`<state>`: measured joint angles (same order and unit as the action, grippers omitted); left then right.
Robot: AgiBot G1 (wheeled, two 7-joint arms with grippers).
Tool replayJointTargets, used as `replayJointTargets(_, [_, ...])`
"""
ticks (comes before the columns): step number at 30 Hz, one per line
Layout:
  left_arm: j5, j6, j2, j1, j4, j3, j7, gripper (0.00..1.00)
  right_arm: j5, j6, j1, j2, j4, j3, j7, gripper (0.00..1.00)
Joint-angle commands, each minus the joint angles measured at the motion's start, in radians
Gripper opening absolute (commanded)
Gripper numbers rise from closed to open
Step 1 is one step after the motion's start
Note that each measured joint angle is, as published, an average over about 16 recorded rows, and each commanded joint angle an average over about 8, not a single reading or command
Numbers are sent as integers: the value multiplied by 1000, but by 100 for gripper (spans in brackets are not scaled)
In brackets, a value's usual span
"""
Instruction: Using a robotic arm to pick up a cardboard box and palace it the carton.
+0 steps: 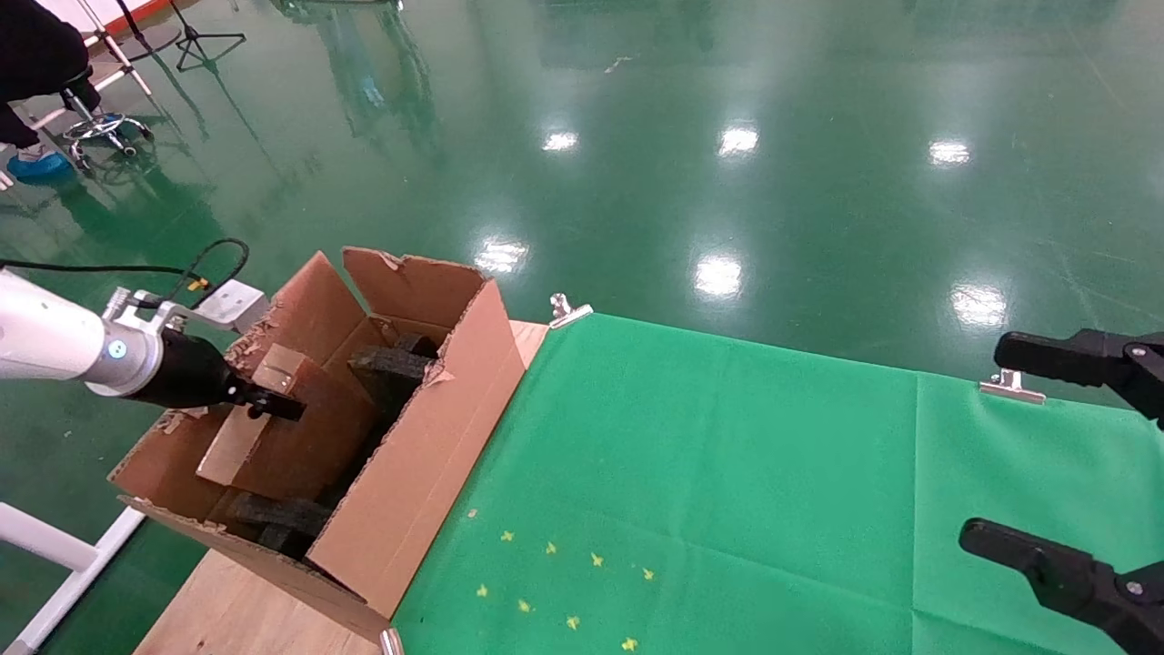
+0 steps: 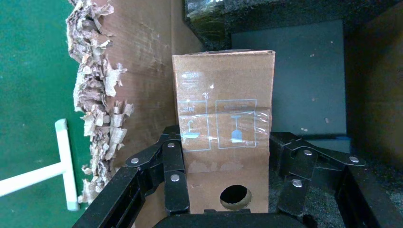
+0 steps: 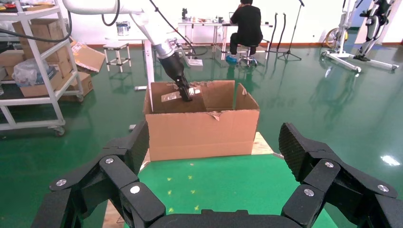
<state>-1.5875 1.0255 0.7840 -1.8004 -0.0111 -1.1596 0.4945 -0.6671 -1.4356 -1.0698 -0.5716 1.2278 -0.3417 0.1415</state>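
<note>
My left gripper, on the white arm, reaches into the large brown carton and is shut on the small cardboard box. The box hangs tilted inside the carton, against the ragged far-left flap. In the left wrist view the black fingers flank the taped box, and its round hole faces the camera. Black foam lies in the carton. The right wrist view shows the carton and the left arm over it. My right gripper is parked open and empty at the right edge.
The carton stands on a wooden table beside a green mat held by metal clips. Small yellow marks dot the mat. A seated person and shelves of boxes stand far behind.
</note>
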Motion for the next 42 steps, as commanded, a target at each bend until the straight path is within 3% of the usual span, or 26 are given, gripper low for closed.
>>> replayJointTargets(1, [3, -4, 2, 7, 3, 2, -3, 100, 0, 0, 0, 0, 0, 0, 0, 100])
replayJointTargets(28, [7, 16, -8, -38, -18, 7, -6, 100, 0, 0, 0, 0, 0, 0, 0, 100])
replayJointTargets(42, [131, 214, -115, -181, -193, 89, -19, 100, 0, 0, 0, 0, 0, 0, 0, 100])
